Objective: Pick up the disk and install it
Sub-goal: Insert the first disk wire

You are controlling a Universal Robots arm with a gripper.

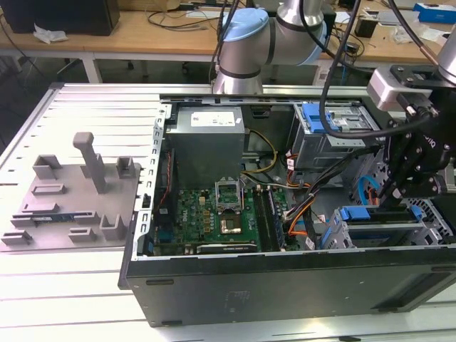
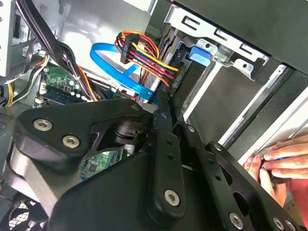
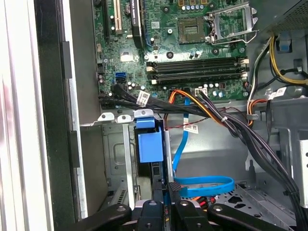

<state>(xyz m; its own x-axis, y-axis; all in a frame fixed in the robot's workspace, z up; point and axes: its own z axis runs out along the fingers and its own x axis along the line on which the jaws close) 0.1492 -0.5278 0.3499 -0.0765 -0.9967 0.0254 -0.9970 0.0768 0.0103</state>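
Note:
The disk (image 1: 374, 214) stands edge-up in the drive cage at the exterior view's right end of the open computer case, with only its blue frame showing on top. In both wrist views one blue end of that frame (image 3: 149, 144) (image 2: 199, 53) sits beside silver cage brackets. My gripper (image 1: 390, 194) hangs straight over the cage. Its black fingers are drawn together at the frame's upper edge (image 3: 166, 188) (image 2: 163, 103), and a sliver of blue shows between them.
A blue latch sits on the farther bay's metal housing. Blue data cable (image 3: 202, 185) and bundled power wires (image 2: 144, 53) run close to the fingers. The motherboard (image 1: 214, 214) fills the case middle. A grey fixture (image 1: 71, 192) lies at the exterior view's left. A person's hand (image 2: 279, 163) rests by the case edge.

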